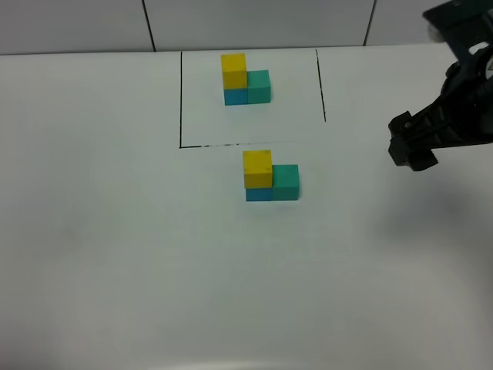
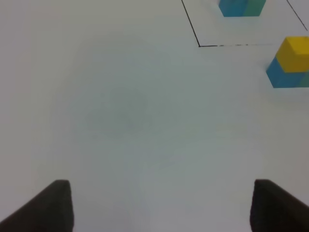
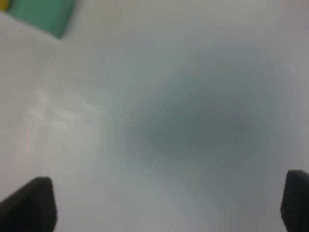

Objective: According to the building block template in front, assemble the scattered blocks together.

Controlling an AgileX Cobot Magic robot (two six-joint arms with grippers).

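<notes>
On the white table (image 1: 115,254), the building block template (image 1: 245,79) stands inside a black-lined rectangle (image 1: 180,100) at 12 o'clock of the overhead view: a yellow cube on a blue cube, a teal-green cube touching the blue one on its 3 o'clock side. Just outside the rectangle's near line, toward 6 o'clock, the scattered blocks stand joined in the same L-shape: yellow cube (image 1: 257,168) on blue cube (image 1: 258,193), with the teal-green cube (image 1: 286,183) touching at 3 o'clock.

The right gripper (image 1: 412,146) hangs at 3 o'clock of the assembled blocks, well apart from them and raised above the table. Its wrist view shows the two fingertips (image 3: 31,203) spread wide, nothing between them; the teal-green cube (image 3: 43,14) appears at the frame corner, blurred.

The left gripper (image 2: 161,205) does not appear in the overhead view. Its wrist view shows both fingertips (image 2: 48,208) spread wide over bare table, gripping nothing. The assembled blocks lie ahead of it and off to one side, well apart; only the yellow cube (image 2: 294,52) and blue cube (image 2: 285,77) are clear there, cut by the frame edge. The template's lower cubes (image 2: 239,7) show beyond the rectangle's corner, their tops cropped. Only the overhead view shows both groups whole.
</notes>
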